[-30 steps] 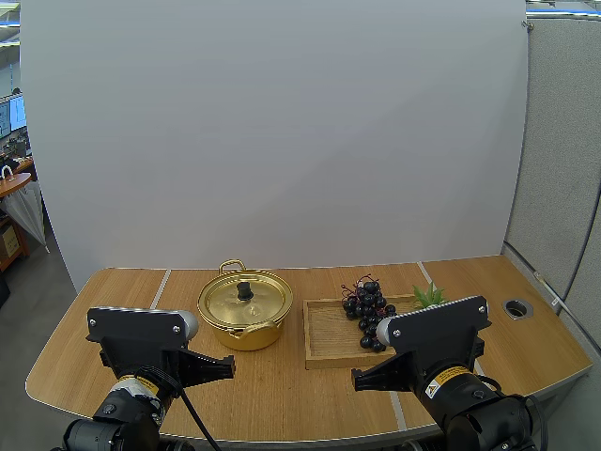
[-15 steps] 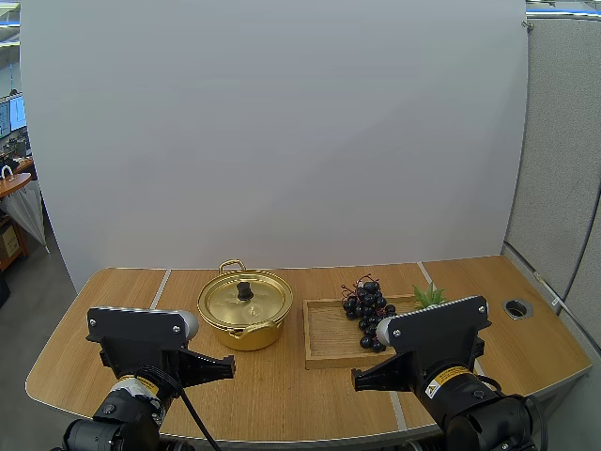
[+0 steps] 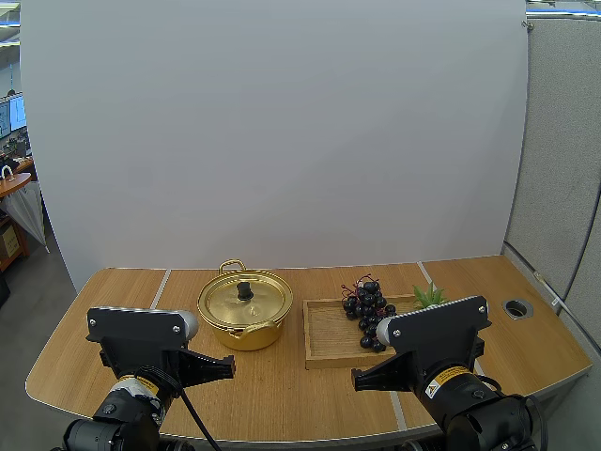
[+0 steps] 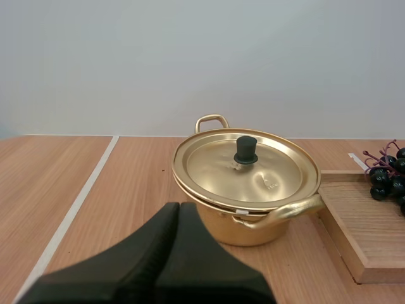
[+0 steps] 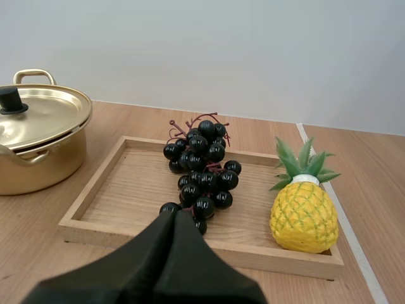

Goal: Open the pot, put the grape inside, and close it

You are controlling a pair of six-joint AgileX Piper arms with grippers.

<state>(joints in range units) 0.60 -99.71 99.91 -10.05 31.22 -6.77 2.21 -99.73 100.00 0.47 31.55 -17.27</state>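
A gold pot (image 3: 244, 324) stands on the table with its lid (image 3: 245, 299) on, a black knob (image 4: 246, 149) in the lid's middle. To its right a bunch of dark grapes (image 3: 368, 311) lies in a wooden tray (image 3: 329, 334). My left gripper (image 4: 178, 216) is shut on nothing, short of the pot (image 4: 247, 190) on the near side. Just before the tray's near rim my right gripper (image 5: 176, 223) is shut too, its fingers one dark wedge in front of the grapes (image 5: 202, 177).
A small toy pineapple (image 5: 302, 208) stands in the tray's right end, beside the grapes. A round cable hole (image 3: 517, 307) sits in the table at the far right. Bare wood lies left of the pot and along the front edge.
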